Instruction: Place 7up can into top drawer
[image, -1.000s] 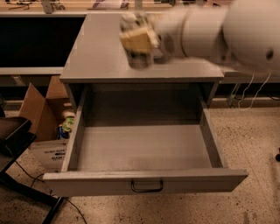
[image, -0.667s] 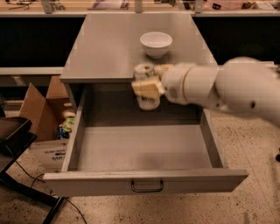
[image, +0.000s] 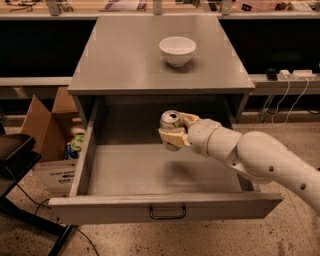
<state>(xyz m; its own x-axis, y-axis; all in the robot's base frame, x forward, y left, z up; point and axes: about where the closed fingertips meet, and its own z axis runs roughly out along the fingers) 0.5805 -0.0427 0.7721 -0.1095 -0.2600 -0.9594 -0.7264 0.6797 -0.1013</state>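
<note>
Over drawer (image: 150, 172): gripper (image: 173, 133) w/ 7up can (image: 171, 119)

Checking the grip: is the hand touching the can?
Touching. The camera view shows the hand clamped around the can, above the open drawer.

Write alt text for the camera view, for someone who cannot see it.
A white robot arm reaches in from the right, its pincer gripping a 7up can upright over the inside of the open top drawer. A white bowl sits on the grey cabinet top behind.
</note>
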